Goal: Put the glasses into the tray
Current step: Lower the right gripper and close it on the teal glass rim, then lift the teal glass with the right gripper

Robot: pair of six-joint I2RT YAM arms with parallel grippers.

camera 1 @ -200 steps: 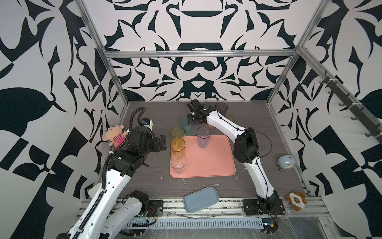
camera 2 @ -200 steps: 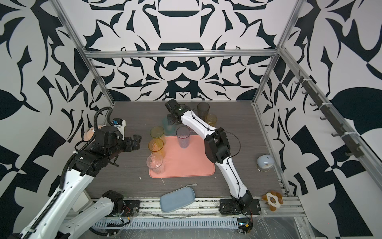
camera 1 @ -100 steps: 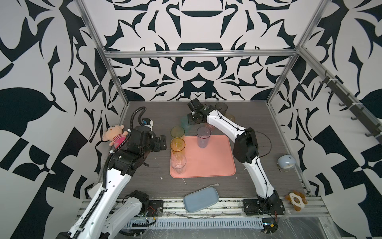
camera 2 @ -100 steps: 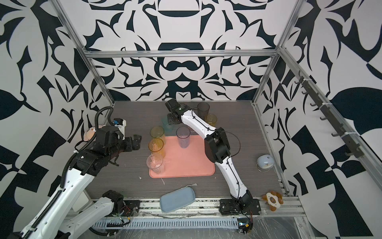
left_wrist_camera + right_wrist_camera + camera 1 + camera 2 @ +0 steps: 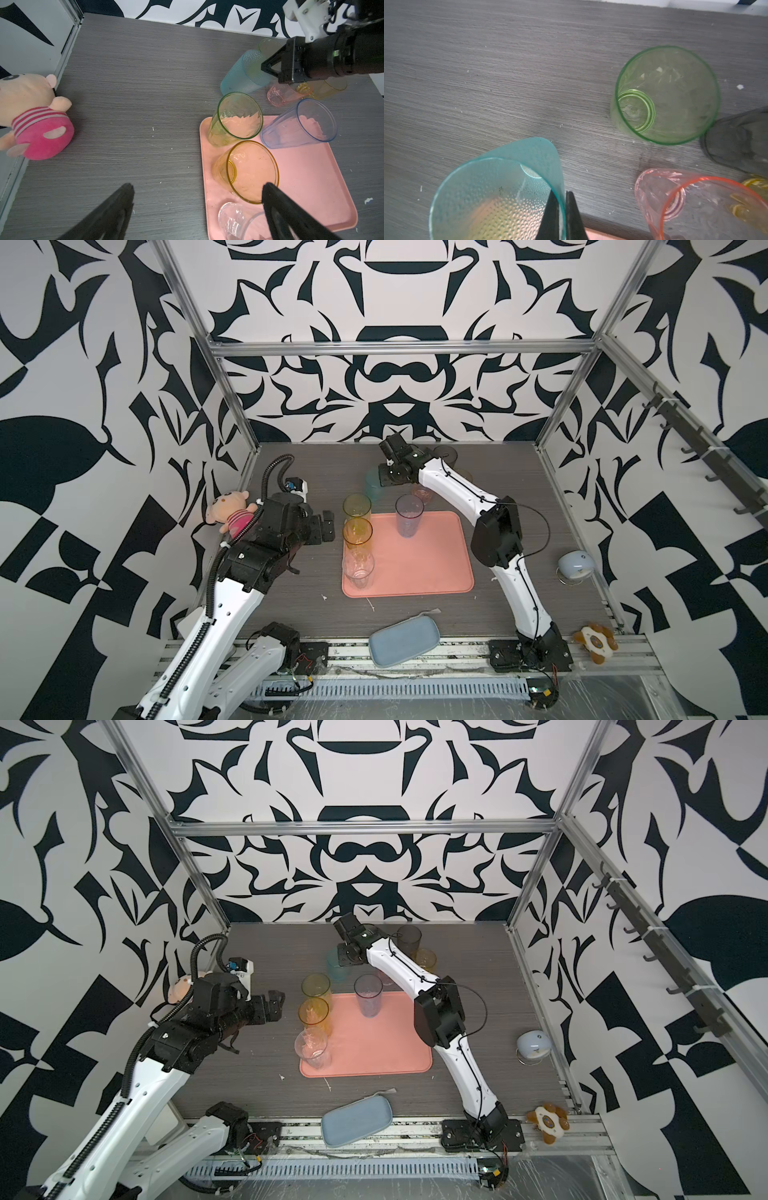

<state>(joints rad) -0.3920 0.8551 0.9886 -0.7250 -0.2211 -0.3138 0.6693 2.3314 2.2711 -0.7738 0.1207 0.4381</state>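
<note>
Teal glass (image 5: pixel 492 197): rim wall pinched between my right fingers (image 5: pixel 572 214), clenched on it, over the table (image 5: pixel 488 62) just outside the tray (image 5: pixel 436 572). Amber glass (image 5: pixel 247 172) stands in the tray beside my left fingers (image 5: pixel 108 212), which are spread wide and hold nothing.

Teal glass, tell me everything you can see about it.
The teal glass is a see-through tumbler, plastic-looking, with a dimpled wall, mouth up. It is beyond the tray, outside it, beside the pink glass. The right gripper is shut on its wall at the rim, one finger inside, one outside. Whether its base touches the table cannot be told.
</note>
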